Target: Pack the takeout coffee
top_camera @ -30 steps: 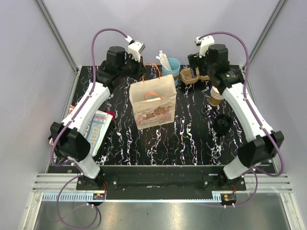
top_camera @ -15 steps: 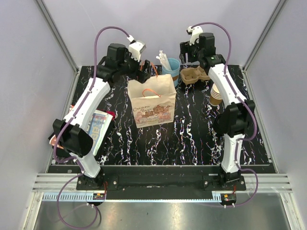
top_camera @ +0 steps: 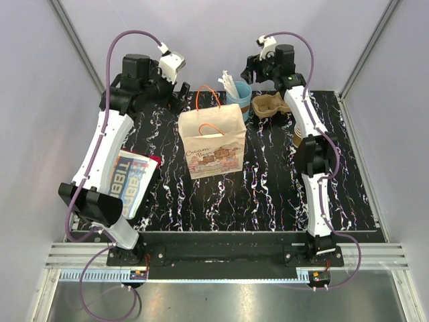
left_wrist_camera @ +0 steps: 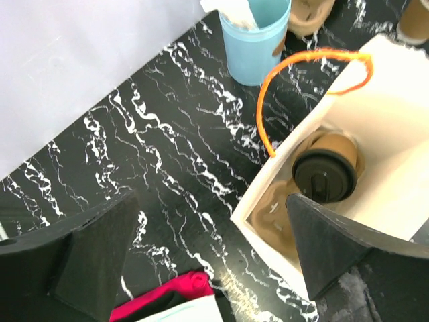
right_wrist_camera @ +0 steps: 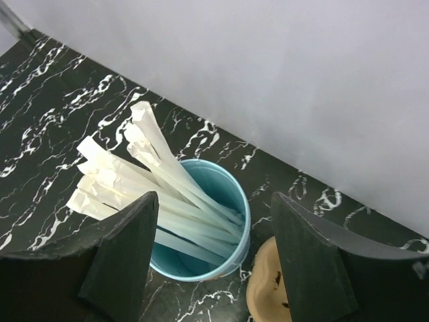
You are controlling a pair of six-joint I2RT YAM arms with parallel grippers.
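The takeout coffee, a tan paper cup under a round black plastic lid, lies on its side at the bottom of the open paper bag with its thin orange handle. The left gripper hangs beside the bag, spread wide and empty. The right gripper, also released, hovers over a light-blue cup of white wrapped sticks on the black marbled desk.

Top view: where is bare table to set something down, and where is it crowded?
Free: the wide strip between the paper bag and the arm bases, and the patch between bag and right arm. Narrow: between bag and printed packet. Crowded: the far edge around the light-blue cup and cardboard carrier.
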